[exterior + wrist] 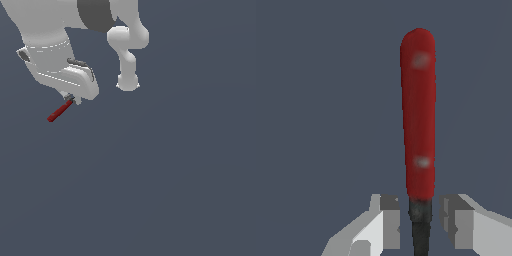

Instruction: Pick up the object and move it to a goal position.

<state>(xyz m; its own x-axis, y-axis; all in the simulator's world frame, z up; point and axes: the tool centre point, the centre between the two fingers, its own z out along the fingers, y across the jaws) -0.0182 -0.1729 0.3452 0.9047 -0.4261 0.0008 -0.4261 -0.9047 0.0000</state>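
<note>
Jutting down toward the exterior view's left, the dark-red rod (59,112) leaves my gripper (71,99) by its small blackish end, its long axis running straight out from between my fingertips, so whichever way I carry it the red length leads. In the wrist view, my two fingers (387,220) flank that dark stem with a slight gap showing either side; I judge it held, since the rod looks clear of the floor. No brand, label or writing shows anywhere.

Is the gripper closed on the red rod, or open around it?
Cannot tell: the gripper has its fingers beside the red rod's dark end, with narrow gaps visible.
</note>
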